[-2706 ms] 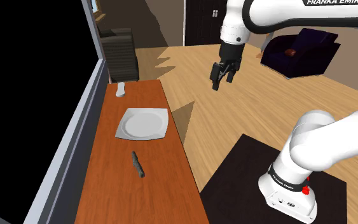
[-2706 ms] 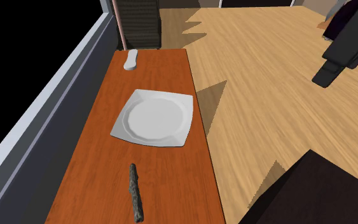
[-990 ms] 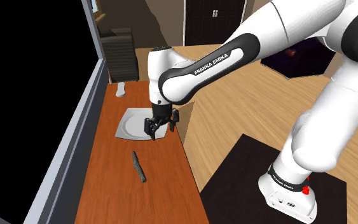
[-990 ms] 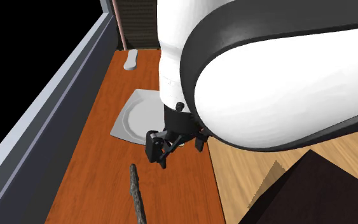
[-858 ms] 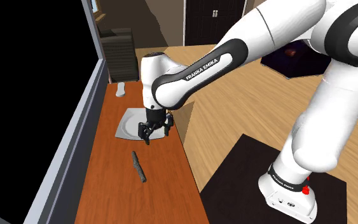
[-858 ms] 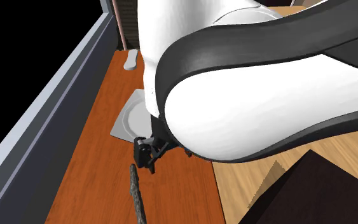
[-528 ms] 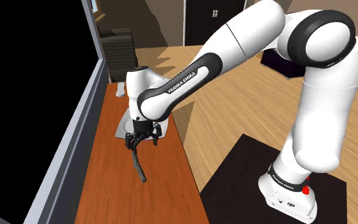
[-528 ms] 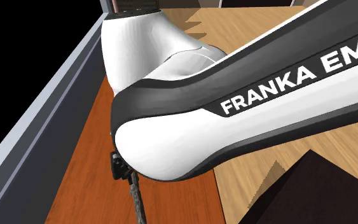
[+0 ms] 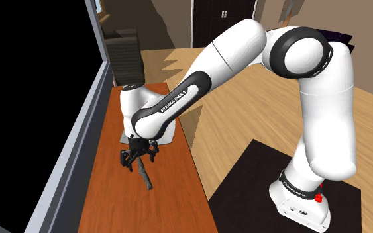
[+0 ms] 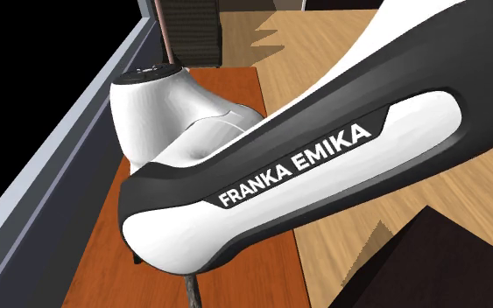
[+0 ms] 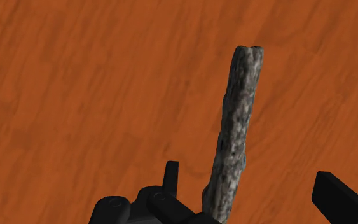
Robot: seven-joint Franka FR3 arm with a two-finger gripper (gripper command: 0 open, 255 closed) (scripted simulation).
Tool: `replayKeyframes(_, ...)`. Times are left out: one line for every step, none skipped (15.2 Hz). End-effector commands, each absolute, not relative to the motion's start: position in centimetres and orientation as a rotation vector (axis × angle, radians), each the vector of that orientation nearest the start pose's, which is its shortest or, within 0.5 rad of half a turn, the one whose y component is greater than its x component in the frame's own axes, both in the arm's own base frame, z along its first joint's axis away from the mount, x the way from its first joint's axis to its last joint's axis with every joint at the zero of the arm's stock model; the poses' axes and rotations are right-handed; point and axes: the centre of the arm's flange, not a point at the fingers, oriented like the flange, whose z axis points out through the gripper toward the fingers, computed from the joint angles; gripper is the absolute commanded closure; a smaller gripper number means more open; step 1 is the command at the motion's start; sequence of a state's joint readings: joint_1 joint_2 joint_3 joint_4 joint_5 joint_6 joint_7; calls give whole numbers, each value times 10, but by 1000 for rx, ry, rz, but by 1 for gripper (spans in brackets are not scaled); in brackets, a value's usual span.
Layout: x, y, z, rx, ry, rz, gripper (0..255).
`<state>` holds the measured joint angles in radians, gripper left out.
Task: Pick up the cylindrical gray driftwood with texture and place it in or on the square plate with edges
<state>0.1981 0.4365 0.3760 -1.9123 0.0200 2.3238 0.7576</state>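
Come down low over the table (image 9: 108,198) since approx 1 s ago — gripper (image 11: 248,179) w/ fingers apart, grey driftwood (image 11: 238,127) lying flat btwn them, not yet clamped, sticking out ahead of the tips — prob. ready to close, then lift.

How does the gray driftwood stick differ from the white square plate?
The rough, mottled gray driftwood stick is slender; the white square plate is smooth, flat and broad. The stick lies between the open fingers; the plate sits partly behind the arm. Both rest on the orange-brown table.
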Motion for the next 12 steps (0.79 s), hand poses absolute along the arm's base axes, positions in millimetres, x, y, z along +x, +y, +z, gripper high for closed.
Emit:
replayKeyframes(532, 332, 271, -2981, 344, 154, 0)
replayKeyframes(531, 333, 265, -2981, 344, 154, 0)
replayKeyframes(530, 334, 257, -2981, 344, 154, 0)
replayKeyframes(530, 334, 257, -2981, 344, 154, 0)
replayKeyframes(530, 334, 257, -2981, 344, 154, 0)
replayKeyframes(530, 334, 257, -2981, 344, 154, 0)
replayKeyframes(530, 334, 257, -2981, 344, 154, 0)
replayKeyframes(530, 334, 257, -2981, 344, 154, 0)
replayKeyframes(530, 334, 257, -2981, 344, 154, 0)
replayKeyframes(530, 334, 257, -2981, 344, 154, 0)
replayKeyframes(530, 334, 257, -2981, 344, 154, 0)
replayKeyframes(530, 334, 257, -2981, 344, 154, 255)
